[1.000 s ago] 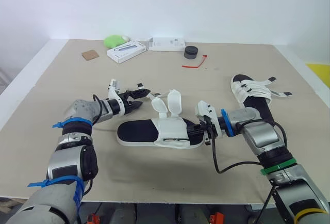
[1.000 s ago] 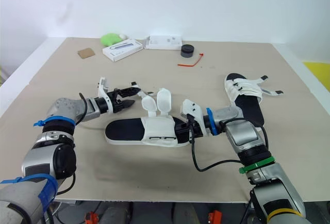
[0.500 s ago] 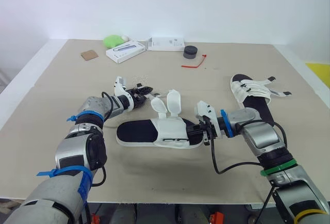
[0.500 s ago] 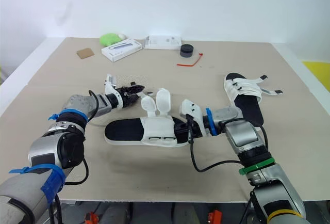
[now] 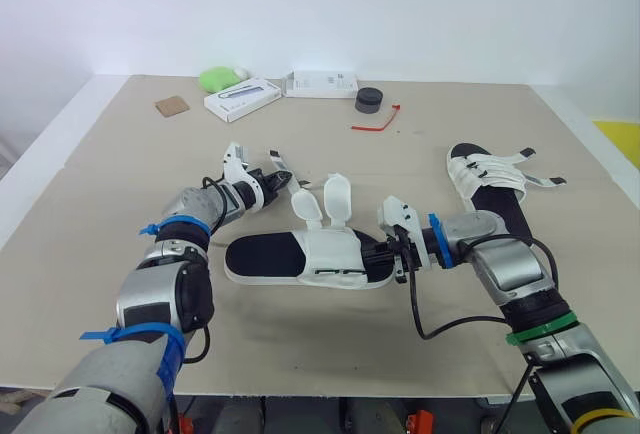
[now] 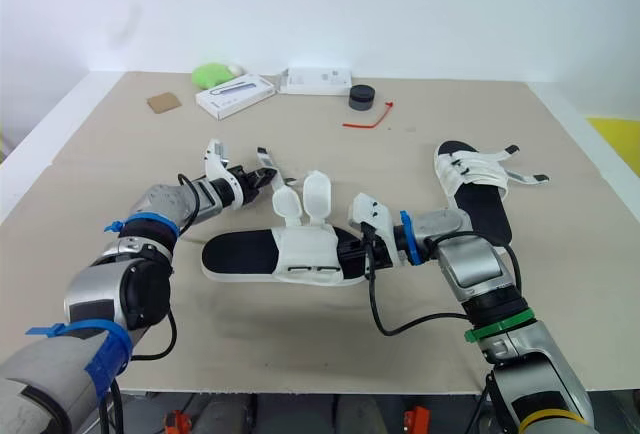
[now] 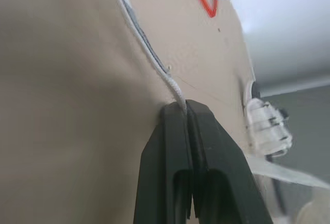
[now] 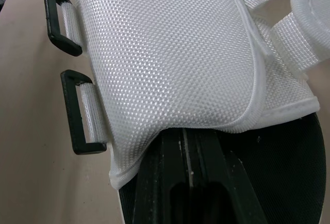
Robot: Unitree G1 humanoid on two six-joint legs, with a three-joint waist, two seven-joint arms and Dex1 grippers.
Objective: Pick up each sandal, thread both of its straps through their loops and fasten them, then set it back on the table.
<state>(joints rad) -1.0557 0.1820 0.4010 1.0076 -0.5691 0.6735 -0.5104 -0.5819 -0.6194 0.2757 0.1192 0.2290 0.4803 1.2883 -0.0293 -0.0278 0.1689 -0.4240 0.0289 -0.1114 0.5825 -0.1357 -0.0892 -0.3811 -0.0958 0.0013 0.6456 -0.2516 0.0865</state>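
the sandal (image 5: 300, 254) lies flat in the middle of the beige tabletop (image 5: 450, 124), its long axis going from the robot's left to its right. its sole is black and smooth, and a white upper of fine woven mesh covers the right half, so the bare end points left. two rounded white flaps stand up from the far side. two black rectangular loops (image 8: 80, 113) hang on short white webbing at the edge of the upper. the right gripper (image 5: 388, 251) is pushed under the mesh at the covered end, fingers pressed together, tips hidden there. the left gripper (image 5: 268, 178), just beyond the sandal's far side, is closed on a thin white strap (image 7: 154, 59) seen from its edge. a second sandal (image 5: 490, 189) lies at the right, pointing away from the robot.
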